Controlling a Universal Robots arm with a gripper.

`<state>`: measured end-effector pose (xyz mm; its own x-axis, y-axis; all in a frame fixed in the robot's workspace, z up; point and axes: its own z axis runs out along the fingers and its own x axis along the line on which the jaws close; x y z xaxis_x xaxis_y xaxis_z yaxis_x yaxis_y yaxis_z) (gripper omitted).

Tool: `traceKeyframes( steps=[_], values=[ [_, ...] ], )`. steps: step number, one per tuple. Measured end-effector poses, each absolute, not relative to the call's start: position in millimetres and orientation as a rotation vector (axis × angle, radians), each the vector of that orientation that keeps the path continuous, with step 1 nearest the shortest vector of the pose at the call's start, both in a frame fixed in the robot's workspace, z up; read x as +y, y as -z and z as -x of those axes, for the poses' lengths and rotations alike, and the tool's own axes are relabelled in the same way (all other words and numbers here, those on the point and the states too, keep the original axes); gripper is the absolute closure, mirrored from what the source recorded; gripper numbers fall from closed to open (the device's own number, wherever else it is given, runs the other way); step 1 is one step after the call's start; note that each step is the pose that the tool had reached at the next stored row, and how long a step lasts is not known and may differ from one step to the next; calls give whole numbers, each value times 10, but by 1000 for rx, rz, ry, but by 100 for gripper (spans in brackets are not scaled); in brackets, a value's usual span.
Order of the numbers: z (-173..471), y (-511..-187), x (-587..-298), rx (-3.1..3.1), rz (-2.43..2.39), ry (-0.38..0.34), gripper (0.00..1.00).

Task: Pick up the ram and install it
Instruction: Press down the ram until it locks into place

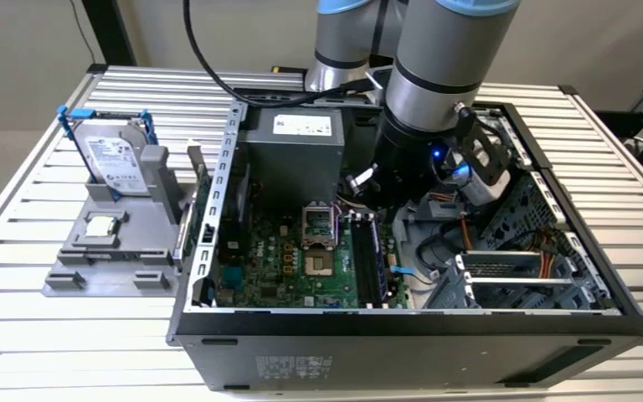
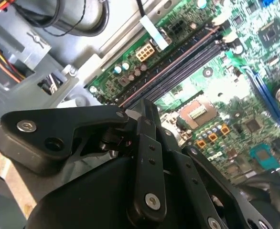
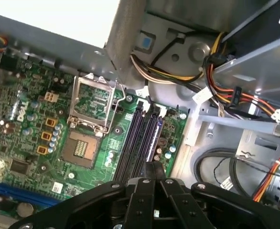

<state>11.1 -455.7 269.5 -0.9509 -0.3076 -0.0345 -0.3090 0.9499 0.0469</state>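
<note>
The ram point(image 1: 380, 256) is a thin dark stick standing on edge in the motherboard's black memory slots point(image 3: 136, 143), inside the open computer case point(image 1: 411, 322). In both wrist views it runs along the outermost slot, up to my fingertips: the ram point(image 3: 152, 134) and the ram point(image 2: 178, 61). My gripper point(image 3: 154, 166) hangs right over one end of it with its black fingers point(image 2: 147, 143) pressed together. Whether the tips touch the stick, I cannot tell. In the exterior view my gripper point(image 1: 368, 201) is low inside the case.
An open processor socket point(image 3: 90, 102) lies beside the slots. Bundled cables point(image 3: 226, 90) and metal drive bays point(image 1: 522, 268) crowd the other side. The power supply point(image 1: 299, 138) stands at the case's back. On the exterior view's left, a grey holder point(image 1: 70, 280) carries a hard drive point(image 1: 115, 159) and a processor chip point(image 1: 100, 224).
</note>
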Motion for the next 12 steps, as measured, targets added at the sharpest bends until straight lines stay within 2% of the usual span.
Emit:
traceKeyframes(
  steps=[12],
  values=[
    [-111, -2695, -4556, 3013, 768, -82, 100]
  ],
)
